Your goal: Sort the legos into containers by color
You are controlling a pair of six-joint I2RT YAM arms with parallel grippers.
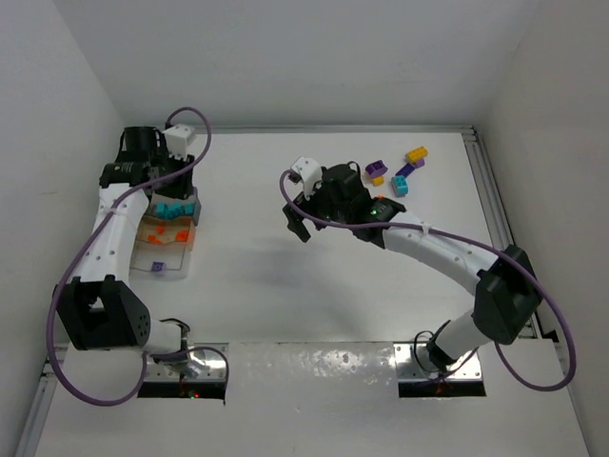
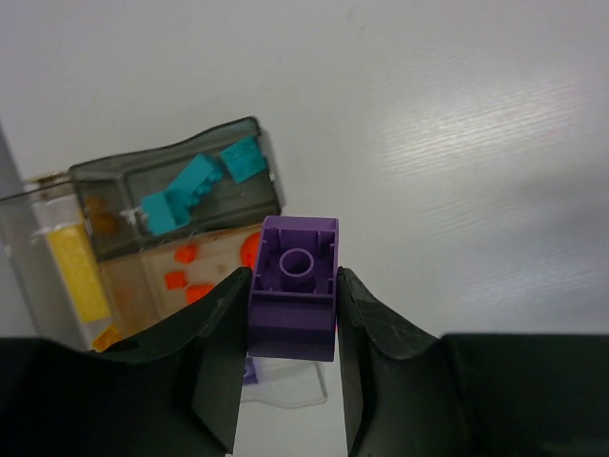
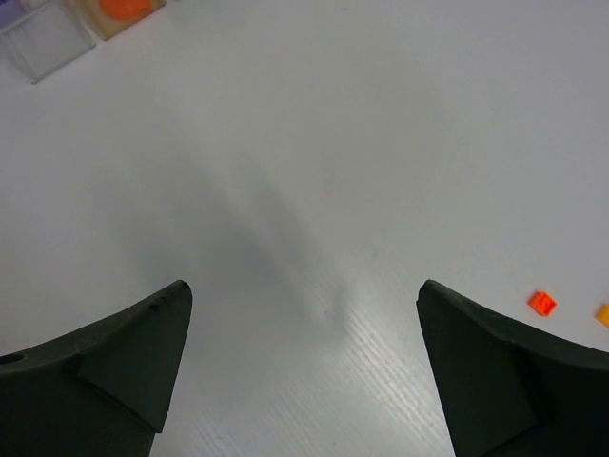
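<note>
Purple brick (image 2: 293, 309) — underside camera-ward, in left claw (image 2: 293, 278)

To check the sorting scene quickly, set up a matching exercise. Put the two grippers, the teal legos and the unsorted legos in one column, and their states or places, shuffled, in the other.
Column one
1. left gripper
2. right gripper
3. teal legos
4. loose legos

Column two
A. lying on the table, towards its far right side
B. open above bare table
C. in a compartment of the tray
D. shut on a purple lego

Pairs: 1-D, 2-B, 3-C, 4-A
</note>
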